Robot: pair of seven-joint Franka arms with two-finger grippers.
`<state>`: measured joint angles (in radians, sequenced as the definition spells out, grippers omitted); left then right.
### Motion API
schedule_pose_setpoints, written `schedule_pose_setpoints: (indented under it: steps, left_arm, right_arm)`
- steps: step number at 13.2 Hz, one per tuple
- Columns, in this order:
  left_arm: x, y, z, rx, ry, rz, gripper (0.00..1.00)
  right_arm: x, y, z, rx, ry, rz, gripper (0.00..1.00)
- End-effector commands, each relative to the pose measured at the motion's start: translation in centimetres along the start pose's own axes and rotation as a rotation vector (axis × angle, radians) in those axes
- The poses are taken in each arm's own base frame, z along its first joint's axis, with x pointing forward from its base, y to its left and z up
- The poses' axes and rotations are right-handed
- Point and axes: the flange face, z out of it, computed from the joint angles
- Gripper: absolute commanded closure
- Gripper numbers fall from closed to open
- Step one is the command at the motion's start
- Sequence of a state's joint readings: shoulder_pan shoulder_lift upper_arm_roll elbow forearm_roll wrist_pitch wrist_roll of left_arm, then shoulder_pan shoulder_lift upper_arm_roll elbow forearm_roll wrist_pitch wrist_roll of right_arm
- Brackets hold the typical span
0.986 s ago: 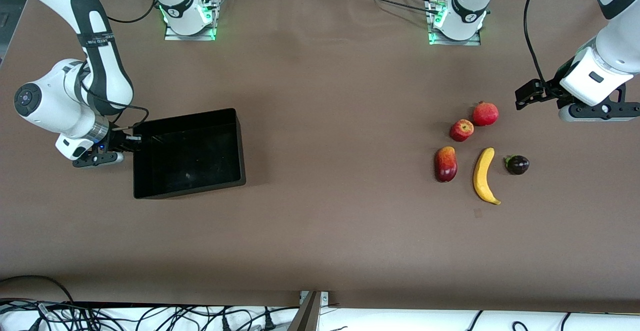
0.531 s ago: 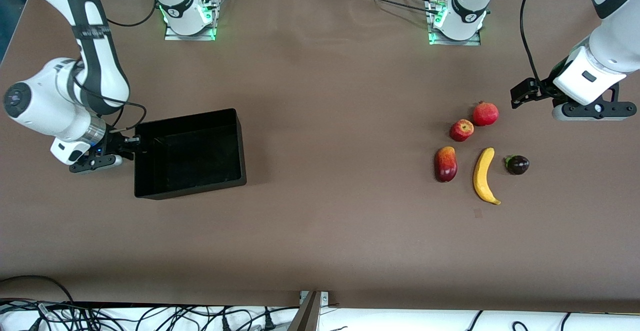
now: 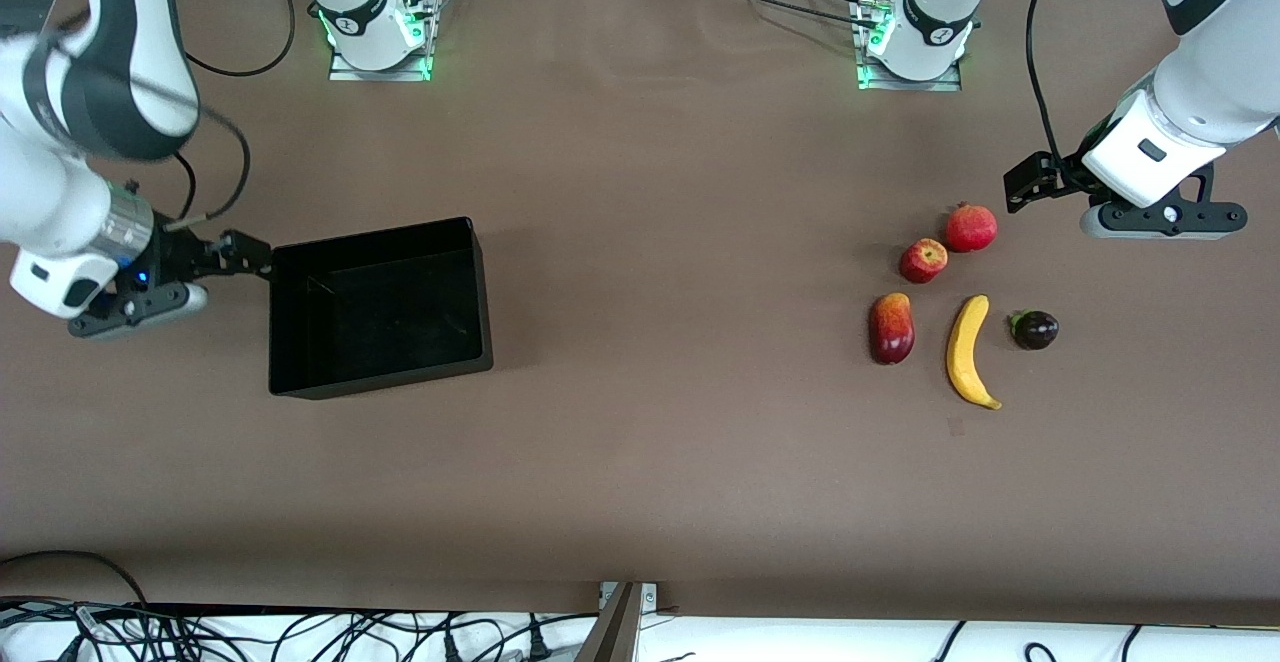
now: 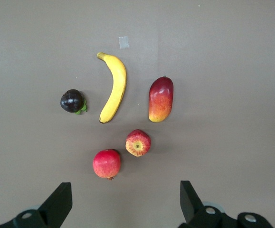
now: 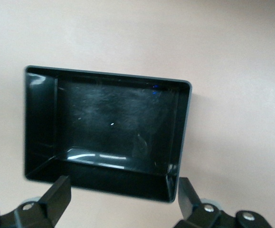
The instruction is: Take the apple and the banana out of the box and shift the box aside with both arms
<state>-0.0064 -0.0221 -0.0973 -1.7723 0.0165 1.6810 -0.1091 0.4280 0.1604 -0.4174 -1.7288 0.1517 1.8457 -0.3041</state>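
Observation:
The black box [image 3: 380, 312] stands empty on the brown table toward the right arm's end. My right gripper [image 3: 245, 255] is open well above the box's end wall, touching nothing; in the right wrist view the box [image 5: 104, 74] lies just past that gripper [image 5: 124, 202]. Toward the left arm's end lie the fruits: pomegranate [image 3: 971, 228], apple [image 3: 923, 260], mango [image 3: 891, 328], banana [image 3: 968, 350] and dark purple fruit [image 3: 1035, 329]. My left gripper [image 3: 1025, 185] hangs open and empty beside the pomegranate [image 4: 107, 163], with the apple [image 4: 137, 142], mango [image 4: 160, 99], banana [image 4: 113, 88] and purple fruit [image 4: 72, 100] in its wrist view.
Both arm bases [image 3: 378, 32] [image 3: 910, 42] stand at the table edge farthest from the front camera. A small tape patch [image 3: 956, 426] sits on the cloth nearer to the camera than the banana. Cables [image 3: 200, 632] and a metal bracket [image 3: 625, 612] lie along the near edge.
My right gripper has opened, let go of the box's end wall and drawn up and back toward the right arm's end. The box stayed put. My left gripper has drifted slightly toward the pomegranate.

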Motion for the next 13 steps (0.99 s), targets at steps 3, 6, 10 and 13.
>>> schedule_pose_setpoints:
  steps: [3, 6, 10, 13]
  left_arm:
    - [0.2, -0.2, -0.6, -0.015, -0.008, -0.01, 0.0]
    - [0.2, -0.3, -0.5, -0.015, -0.011, -0.013, 0.0]
    - [0.2, -0.3, -0.5, -0.016, -0.009, -0.011, 0.0]
    - [0.2, -0.2, -0.5, -0.015, -0.009, -0.01, 0.0]
  right_arm:
    - [-5.3, -3.1, -7.9, -0.007, -0.025, 0.063, 0.0]
    - [-5.7, -4.4, -9.3, -0.067, -0.057, 0.027, 0.0]
    - [-5.4, -6.1, -9.5, -0.066, -0.049, -0.004, 0.0]
    - [-5.6, -6.1, -10.0, -0.065, -0.035, -0.002, 0.0]
